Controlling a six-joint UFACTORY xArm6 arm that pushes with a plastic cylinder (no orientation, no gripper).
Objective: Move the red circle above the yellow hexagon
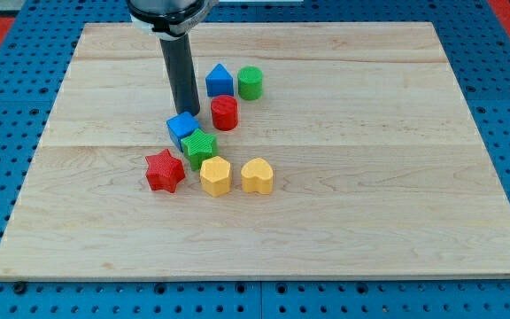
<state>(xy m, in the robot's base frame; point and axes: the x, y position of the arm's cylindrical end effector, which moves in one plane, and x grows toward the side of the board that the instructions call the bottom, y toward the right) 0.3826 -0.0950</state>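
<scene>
So my tip (188,112) is just a bare rod, holding nothing, parked right above the blue cube (181,128). Red star (165,170) sits below-left of it. Yellow hexagon (215,175) is below-right, and the red circle (224,112) sits just right of the tip.

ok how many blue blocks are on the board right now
2. One blue block with a peaked top sits left of the green cylinder; the blue cube lies just below my tip, touching the green star. None seem hidden.
</scene>
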